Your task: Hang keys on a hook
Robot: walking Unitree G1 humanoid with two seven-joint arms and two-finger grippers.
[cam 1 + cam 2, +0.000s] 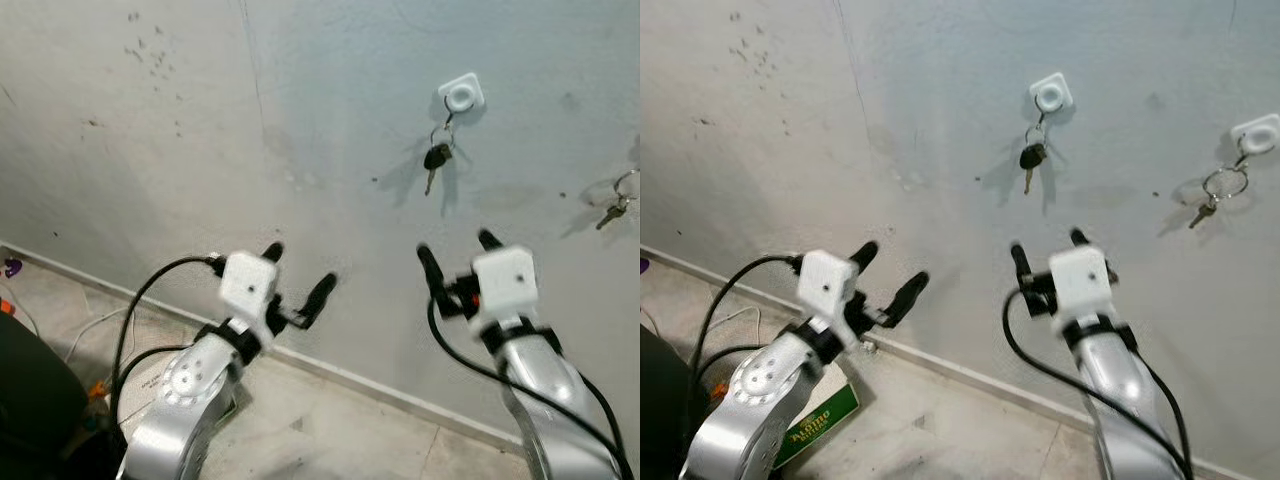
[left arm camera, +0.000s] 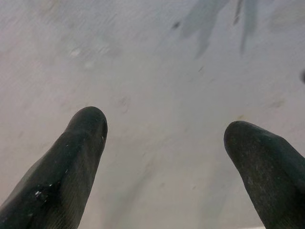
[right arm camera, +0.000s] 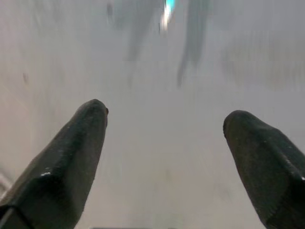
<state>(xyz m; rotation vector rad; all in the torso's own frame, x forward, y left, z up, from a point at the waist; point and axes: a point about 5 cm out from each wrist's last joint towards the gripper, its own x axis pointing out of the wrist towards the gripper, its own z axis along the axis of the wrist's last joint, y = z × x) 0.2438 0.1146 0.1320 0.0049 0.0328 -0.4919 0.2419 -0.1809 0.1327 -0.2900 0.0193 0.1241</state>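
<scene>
A black-headed key [image 1: 435, 160] hangs by its ring from a white square hook [image 1: 462, 96] on the grey wall. Farther right, another key on a large ring [image 1: 1217, 190] hangs from a second white hook [image 1: 1257, 134]. My right gripper [image 1: 456, 252] is open below the first key, fingers pointing at the wall, nothing between them. My left gripper [image 1: 298, 271] is also open and empty, lower left of that key. In the right wrist view the fingers [image 3: 78, 148] face the bare wall with a blurred key tip [image 3: 167, 14] above.
A white baseboard [image 1: 380, 390] runs along the wall's foot above a tiled floor [image 1: 330, 440]. A green box [image 1: 820, 420] lies on the floor under my left arm. Cables and a dark object [image 1: 30, 400] sit at the lower left.
</scene>
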